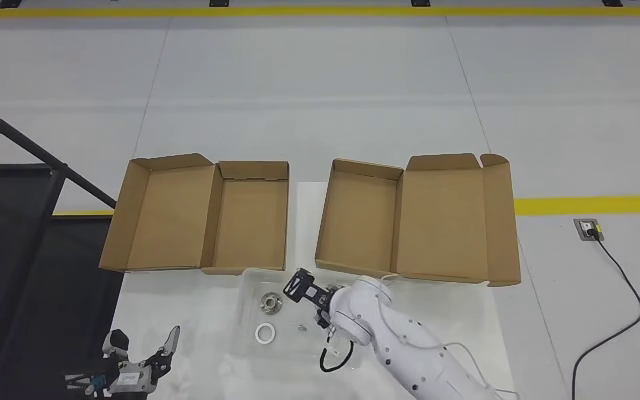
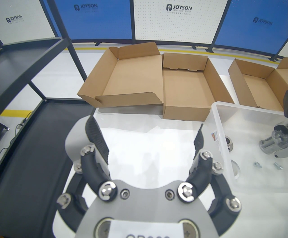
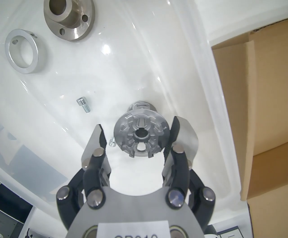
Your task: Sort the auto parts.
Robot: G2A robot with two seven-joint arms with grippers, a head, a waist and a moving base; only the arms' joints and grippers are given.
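in the clear tub [image 3: 198, 74] the right gripper [image 3: 138, 127] gapes empty around a probably heavy, slick hub [image 3: 140, 135]; pinch its rim.

You have five metal parts lying in the clear bin [image 3: 202, 67]. The grey cast hub [image 3: 139, 135], with a toothed face and a centre bore, rests on the bin floor between the spread fingers of the right gripper [image 3: 138, 122]. One small bolt [image 3: 111, 142] lies just beside it, and a second bolt [image 3: 83, 104] lies near. The holed flange [image 3: 68, 19] and the plain silver ring [image 3: 23, 50] sit side by side, well apart from the hub.
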